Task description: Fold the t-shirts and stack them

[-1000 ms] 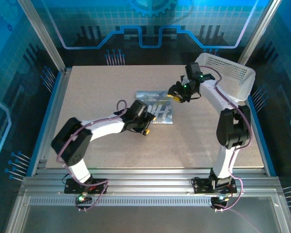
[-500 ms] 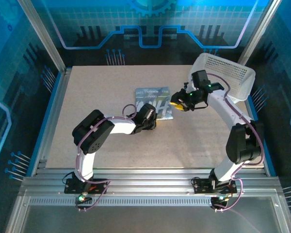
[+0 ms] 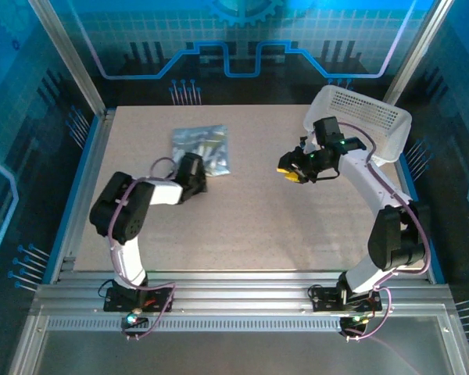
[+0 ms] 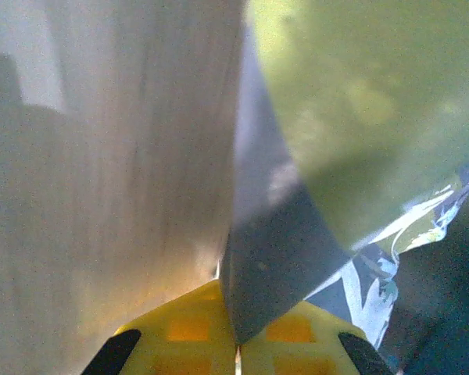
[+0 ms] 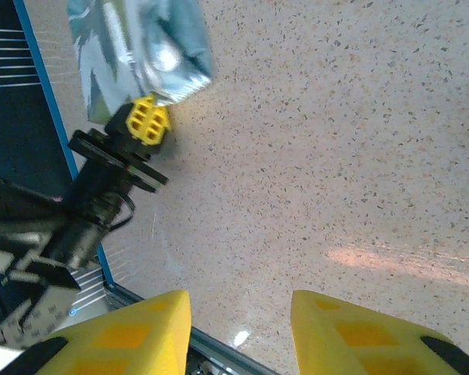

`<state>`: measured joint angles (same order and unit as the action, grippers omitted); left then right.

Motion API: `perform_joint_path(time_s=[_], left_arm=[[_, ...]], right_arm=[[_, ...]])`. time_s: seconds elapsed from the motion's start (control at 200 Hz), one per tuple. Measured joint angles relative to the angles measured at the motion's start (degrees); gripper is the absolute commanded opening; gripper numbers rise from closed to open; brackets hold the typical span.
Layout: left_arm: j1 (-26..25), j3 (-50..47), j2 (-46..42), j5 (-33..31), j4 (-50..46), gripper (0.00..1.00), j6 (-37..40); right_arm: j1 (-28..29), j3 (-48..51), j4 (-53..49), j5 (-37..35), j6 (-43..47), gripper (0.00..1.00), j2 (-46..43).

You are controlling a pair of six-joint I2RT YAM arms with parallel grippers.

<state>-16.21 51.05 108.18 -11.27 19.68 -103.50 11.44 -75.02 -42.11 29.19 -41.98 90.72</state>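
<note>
So my left gripper (image 4: 236, 344) is clamped shut on the edge of the t-shirt (image 3: 202, 148), with thin fabric pinched right between the yellow pads (image 4: 187, 336). The shirt is a compact folded packet on the far left part of the table (image 3: 281, 226), well apart from the basket (image 3: 359, 117). My right gripper (image 3: 291, 169) hangs over the middle with its fingers apart, holding nothing.

My worry is that I only have an edge. The cloth is soft, thin and pale grey-blue with white block print, and it's in several loose layers. If I've only caught the top one or two, the rest could peel away and the fold would flop open. I can't tell from here how many layers are in the bite, or whether the packet is fully resting on the table. The tabletop is matte and speckled, so dragging could bunch the bottom layer. The basket is rigid white plastic lattice — easy to snag a sleeve on if I swing too close.
</note>
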Motion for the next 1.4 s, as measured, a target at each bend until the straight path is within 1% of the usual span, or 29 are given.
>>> perform_joint_path(time_s=[0.09, 0.16, 0.22, 0.28, 0.345, 0.43, 0.55, 0.59, 0.62, 0.71, 0.76, 0.89, 0.905, 0.935, 0.945, 0.95, 0.955, 0.965, 1.06, 1.145, 1.185, 1.195, 1.201, 1.211, 1.221, 1.226, 1.236, 1.321, 1.401], left_arm=[[8.7, -0.3, -0.2, 4.1, 0.2, 0.02, 6.0], [14.2, -0.2, -0.2, 7.2, 0.2, 0.01, 10.3], [18.8, 0.8, 0.7, 11.4, 0.4, 0.01, 14.2], [22.8, 4.4, 3.8, 16.6, 0.2, 0.01, 18.5], [25.9, 9.5, 7.4, 21.4, -0.8, 0.01, 23.3], [28.9, 14.9, 10.2, 25.7, -3.9, 0.03, 29.2], [31.9, 20.4, 12.2, 29.5, -9.8, 0.08, 36.6], [32.7, 21.8, 12.6, 30.3, -11.6, 0.11, 38.3], [33.1, 22.6, 12.9, 30.7, -12.5, 0.15, 39.5], [34.0, 24.0, 13.3, 32.2, -14.5, 0.34, 42.1], [34.1, 24.5, 13.4, 33.0, -15.2, 0.43, 42.1], [33.2, 24.6, 12.8, 34.1, -16.0, 0.59, 42.5], [33.1, 24.5, 12.5, 34.1, -16.2, 0.68, 42.5], [32.8, 23.6, 11.5, 33.8, -16.5, 0.74, 42.2], [32.7, 23.4, 11.1, 33.8, -16.6, 0.89, 42.5], [32.7, 23.1, 10.8, 33.8, -16.6, 0.93, 42.5], [32.6, 23.0, 10.6, 33.7, -16.6, 0.96, 42.3], [32.5, 22.6, 10.1, 33.4, -16.7, 0.98, 42.0], [31.8, 18.5, 2.4, 31.0, -19.8, 0.99, 42.1], [30.8, 15.6, -7.3, 27.8, -22.8, 0.99, 42.4], [29.9, 14.9, -12.6, 26.3, -24.4, 0.99, 42.8], [29.6, 14.8, -13.7, 25.8, -24.7, 0.99, 42.9], [29.6, 14.7, -14.1, 25.7, -24.8, 0.99, 43.0], [29.2, 14.6, -15.6, 25.3, -25.2, 0.99, 43.2], [28.9, 14.6, -16.9, 25.0, -25.5, 0.99, 43.4], [28.8, 14.6, -17.2, 24.9, -25.6, 0.99, 43.5], [28.5, 14.5, -18.4, 24.4, -25.9, 0.99, 43.6], [25.7, 13.7, -27.3, 22.0, -27.5, 0.99, 44.4], [23.7, 12.4, -33.3, 20.3, -30.0, 0.99, 45.6]], right_arm=[[0.0, 0.0, -0.1, 0.0, 0.0, 0.40, -0.5], [0.0, 0.0, -0.3, 0.0, 0.0, 0.40, -0.8], [0.0, 0.0, -0.3, 0.0, 0.0, 0.40, -1.0], [0.0, 0.0, -0.3, 0.0, -0.2, 0.40, -1.1], [0.0, 0.0, -0.3, 0.0, -0.3, 0.40, -1.1], [0.2, 0.0, -0.3, 0.0, -0.3, 0.40, -1.1], [0.3, 0.0, -0.3, -0.1, -0.5, 0.40, -1.1], [0.4, 0.0, -0.3, -0.1, -0.5, 0.41, -1.1], [0.5, 0.0, -0.3, -0.2, -0.5, 0.41, -1.1], [1.1, -0.1, -0.2, -0.2, -0.5, 0.43, -1.1], [1.5, -0.1, 0.0, -0.2, -0.4, 0.44, -1.1], [2.2, 0.2, 3.5, 0.0, -0.5, 0.49, -1.9], [2.2, 0.4, 4.2, 0.0, -0.5, 0.50, -2.2], [2.2, 0.9, 5.8, -0.1, -0.7, 0.51, -3.1], [2.2, 1.1, 6.5, -0.1, -0.8, 0.51, -3.6], [2.2, 1.2, 6.7, -0.2, -0.8, 0.51, -3.8], [2.2, 1.3, 7.1, -0.2, -0.7, 0.51, -4.1], [2.2, 1.5, 7.5, -0.2, -0.7, 0.52, -4.4], [2.2, 3.5, 13.5, -0.7, -1.5, 0.58, -9.9], [2.2, 5.2, 18.5, -1.8, -2.3, 0.64, -15.0], [2.2, 5.6, 20.3, -2.2, -2.8, 0.68, -16.9], [2.2, 5.6, 20.7, -2.2, -2.7, 0.70, -17.3], [2.2, 5.6, 20.9, -2.3, -2.7, 0.72, -17.5], [2.1, 5.6, 21.2, -2.3, -3.1, 0.81, -17.8], [2.1, 5.6, 21.4, -2.4, -3.2, 0.93, -18.1], [2.1, 5.6, 21.7, -2.4, -3.0, 0.97, -18.3], [2.1, 5.6, 22.0, -2.4, -2.9, 0.99, -18.4], [2.1, 5.5, 23.7, -2.9, -3.3, 1.00, -19.6], [2.0, 5.0, 23.1, -3.7, -3.3, 1.00, -19.6]])
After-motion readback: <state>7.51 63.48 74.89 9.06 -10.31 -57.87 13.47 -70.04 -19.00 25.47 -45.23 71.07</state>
